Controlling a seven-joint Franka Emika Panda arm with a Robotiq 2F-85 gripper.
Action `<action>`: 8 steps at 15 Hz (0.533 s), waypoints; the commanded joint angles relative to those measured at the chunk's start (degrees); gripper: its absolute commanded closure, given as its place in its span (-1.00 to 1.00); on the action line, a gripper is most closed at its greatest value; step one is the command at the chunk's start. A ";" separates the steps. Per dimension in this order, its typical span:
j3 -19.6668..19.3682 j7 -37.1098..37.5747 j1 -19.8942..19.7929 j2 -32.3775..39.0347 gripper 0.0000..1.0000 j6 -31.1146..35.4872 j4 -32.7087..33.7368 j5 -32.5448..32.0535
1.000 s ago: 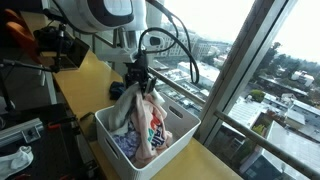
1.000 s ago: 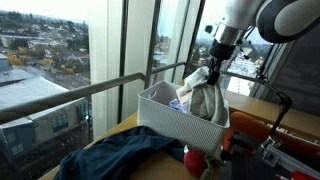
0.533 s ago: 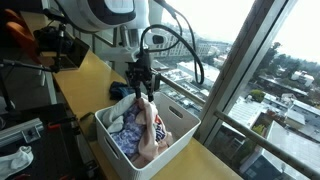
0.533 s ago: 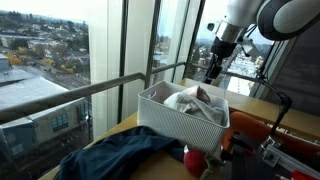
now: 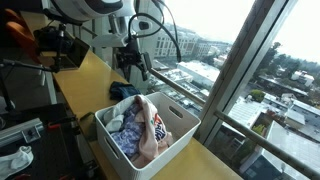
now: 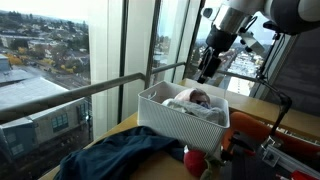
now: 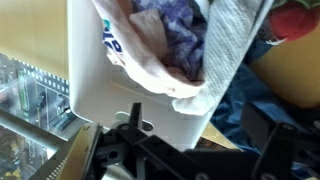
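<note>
A white plastic basket [image 5: 186, 123] [image 6: 160, 118] [image 7: 110, 95] stands on the wooden table by the window. It is heaped with cloths [image 5: 140, 125] [image 6: 196, 99] [image 7: 170, 35]; a white towel [image 7: 232, 50] lies inside it. My gripper [image 5: 137, 63] [image 6: 205, 72] [image 7: 200, 125] hangs above the basket, open, with nothing between its fingers. In the wrist view the dark fingers [image 7: 137, 112] frame the basket's side from above.
A dark blue garment [image 6: 120, 155] [image 7: 255, 95] lies on the table next to the basket, with a red object [image 6: 195, 161] [image 7: 296, 20] beside it. A window railing [image 6: 70, 95] and glass run along the table's edge. Equipment [image 5: 55, 45] sits behind the arm.
The gripper opened and let go of the cloth, which dropped into the basket. The gripper then rose clear above it.
</note>
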 commanded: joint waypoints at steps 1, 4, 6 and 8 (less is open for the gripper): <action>3.08 2.53 3.16 4.72 -1.00 4.87 0.69 2.48; 5.21 3.84 5.86 9.78 -1.00 7.73 2.32 3.41; 6.09 4.34 7.50 13.35 -1.00 8.97 3.86 3.68; 6.32 4.67 8.83 16.63 -1.00 9.56 5.35 3.64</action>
